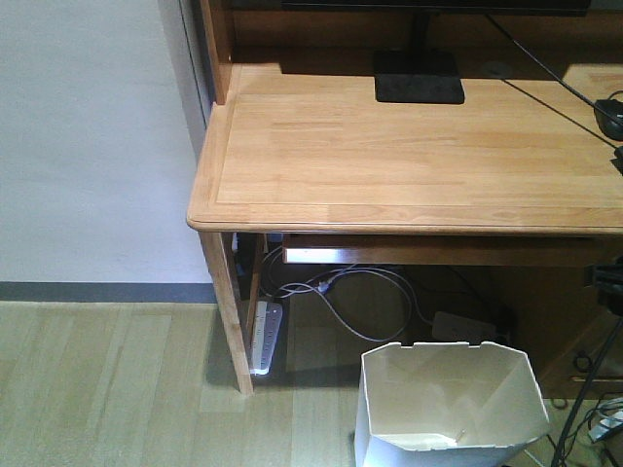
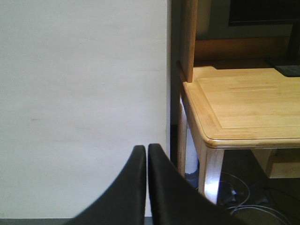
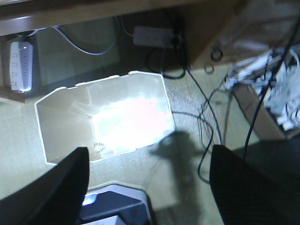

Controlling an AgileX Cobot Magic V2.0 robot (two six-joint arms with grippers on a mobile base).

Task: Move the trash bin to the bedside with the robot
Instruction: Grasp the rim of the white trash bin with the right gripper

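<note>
The white trash bin stands on the wooden floor under the front edge of the desk, at the lower right of the front view, and it looks empty. From above, its faceted rim lies just ahead and left of my right gripper. That gripper is open wide above the floor, near the bin's closest right corner, with nothing between its black fingers. My left gripper is shut on nothing and faces the white wall beside the desk's left corner. The bedside is out of view.
A light wooden desk carries a monitor stand. Its front leg stands left of a power strip and loose cables. A cardboard box with wires sits right of the bin. My base shows below the gripper.
</note>
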